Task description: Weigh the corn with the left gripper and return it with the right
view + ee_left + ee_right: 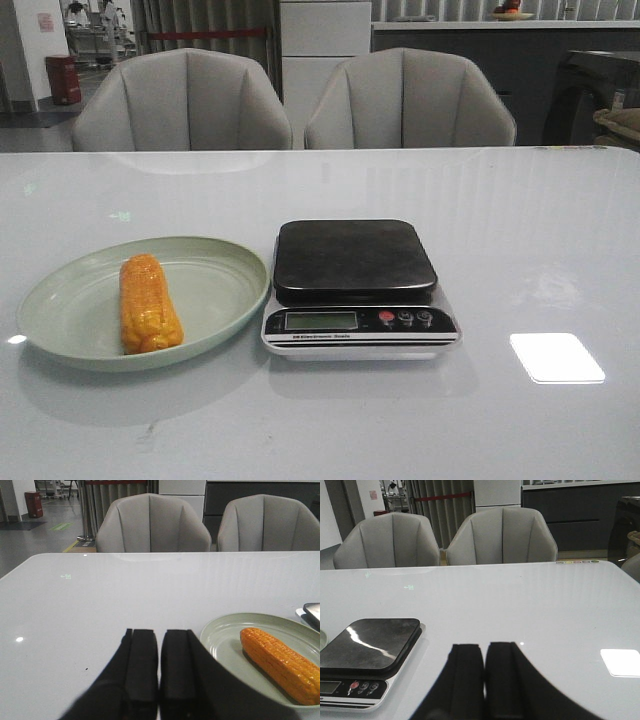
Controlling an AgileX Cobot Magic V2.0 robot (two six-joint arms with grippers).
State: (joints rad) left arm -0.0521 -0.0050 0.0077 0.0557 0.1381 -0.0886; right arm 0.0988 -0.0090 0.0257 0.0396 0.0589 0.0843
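Both tools, left tool (159,667) and right tool (484,672), hang closed and empty while the corn (148,302) lies on the plate (215,285) beside the bare scale (355,260), fitting either pre-weighing or completed return.

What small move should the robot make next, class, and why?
Hard to say: the corn lies on the green plate, the scale platform is bare, and the left hand and right hand are shut, holding nothing. That fits corn awaiting weighing or corn already returned, so I would name no move from this alone.
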